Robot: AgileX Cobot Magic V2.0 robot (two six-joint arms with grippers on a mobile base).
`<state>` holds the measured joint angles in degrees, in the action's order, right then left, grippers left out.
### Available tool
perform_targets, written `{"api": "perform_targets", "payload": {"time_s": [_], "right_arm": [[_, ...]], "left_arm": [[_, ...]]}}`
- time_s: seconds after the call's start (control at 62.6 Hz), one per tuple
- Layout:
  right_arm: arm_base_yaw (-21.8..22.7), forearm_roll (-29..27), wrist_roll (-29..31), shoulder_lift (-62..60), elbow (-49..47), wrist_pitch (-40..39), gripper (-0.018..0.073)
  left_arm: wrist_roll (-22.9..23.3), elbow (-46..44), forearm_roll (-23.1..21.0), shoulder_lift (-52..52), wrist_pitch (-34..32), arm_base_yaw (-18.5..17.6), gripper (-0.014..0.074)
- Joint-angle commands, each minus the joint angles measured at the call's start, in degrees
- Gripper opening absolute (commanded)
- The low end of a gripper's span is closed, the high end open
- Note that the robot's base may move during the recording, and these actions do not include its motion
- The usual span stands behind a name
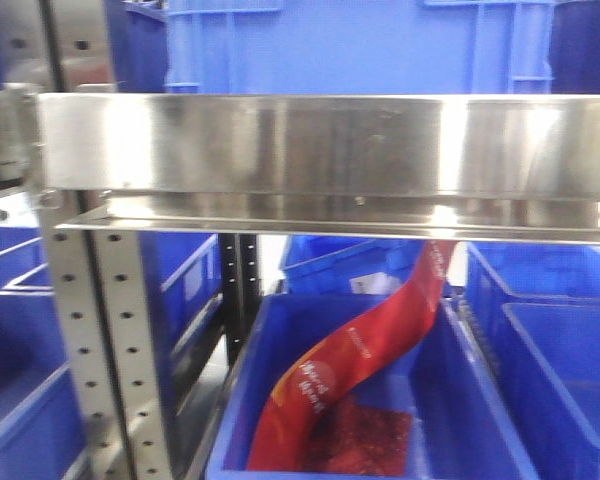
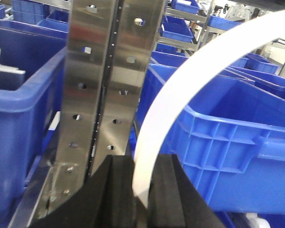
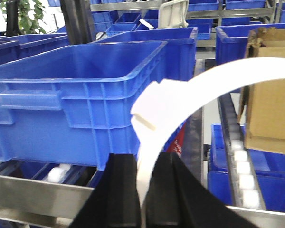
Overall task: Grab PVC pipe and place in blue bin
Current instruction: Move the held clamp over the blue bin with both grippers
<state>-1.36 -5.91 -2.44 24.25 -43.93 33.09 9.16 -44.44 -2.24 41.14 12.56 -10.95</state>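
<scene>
In the left wrist view my left gripper (image 2: 141,164) is shut on a white flat PVC pipe (image 2: 180,90), which curves up and to the right past a blue bin (image 2: 237,142). The right wrist view has my right gripper (image 3: 149,161) shut on a white PVC pipe arc (image 3: 218,78) with a squared tab (image 3: 148,111) just above the fingers. This arc sweeps right, in front of a large blue bin (image 3: 80,95). Whether both grippers hold one piece I cannot tell. Neither gripper nor pipe shows in the front view.
A steel shelf rail (image 1: 320,145) crosses the front view, over a blue bin (image 1: 480,400) holding a red bag (image 1: 370,350). A perforated steel upright (image 2: 104,80) stands close ahead of the left gripper. A cardboard box (image 3: 270,104) sits right, above white rollers (image 3: 242,168).
</scene>
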Motion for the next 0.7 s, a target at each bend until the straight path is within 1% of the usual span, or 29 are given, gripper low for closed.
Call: {"api": "perform_targets", "payload": {"time_s": [0.0,0.687], "right_arm": [[0.02,0.2,0.45,-0.22,0.0,-1.71,-0.0168],[0.02,0.2,0.45,-0.22,0.0,-1.71,-0.0168]], "left_arm": [[0.13,-0.24,0.02,-0.27,-1.59,-0.1,-0.0111],[0.13,-0.24,0.02,-0.27,-1.59,-0.1,-0.0111]]}}
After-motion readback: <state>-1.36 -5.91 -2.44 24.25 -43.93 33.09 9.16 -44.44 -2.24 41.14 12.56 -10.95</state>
